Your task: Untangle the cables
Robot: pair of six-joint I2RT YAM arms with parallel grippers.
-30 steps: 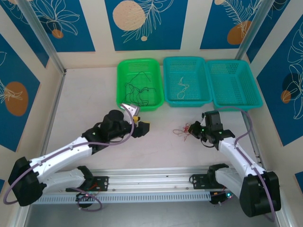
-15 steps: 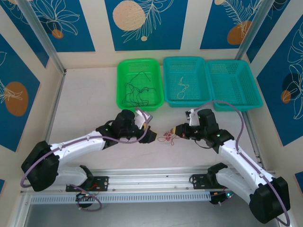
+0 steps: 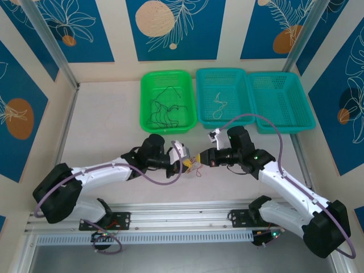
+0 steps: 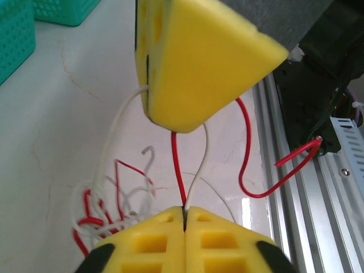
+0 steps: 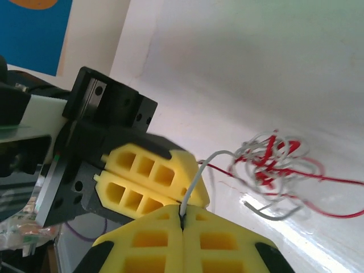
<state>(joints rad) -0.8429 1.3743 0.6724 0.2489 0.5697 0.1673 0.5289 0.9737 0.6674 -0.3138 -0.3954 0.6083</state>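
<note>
A small tangle of red and whitish cables [image 3: 197, 169] hangs just in front of the baskets, between the two grippers. My left gripper [image 3: 189, 164] and right gripper [image 3: 201, 158] meet tip to tip there. In the left wrist view my left gripper [image 4: 185, 210] is shut on a red cable [image 4: 177, 170] and a white cable [image 4: 199, 165], with the tangle [image 4: 108, 207] hanging above the table beyond. In the right wrist view my right gripper [image 5: 182, 216] is shut on a white cable [image 5: 196, 176] leading to the tangle [image 5: 273, 162]. The left gripper's yellow fingers [image 5: 145, 176] sit right against it.
At the back stands a green basket [image 3: 143, 102] holding black wires [image 3: 162, 111]. Beside it a teal basket [image 3: 223, 70] holds one whitish wire [image 3: 219, 105], and a second teal basket [image 3: 307, 102] is on the right. A metal rail [image 3: 182, 219] runs along the near edge.
Both arms have swung inward and met at the middle. The right gripper carried the red and white tangle leftward, and the left gripper now pinches wires from it.
</note>
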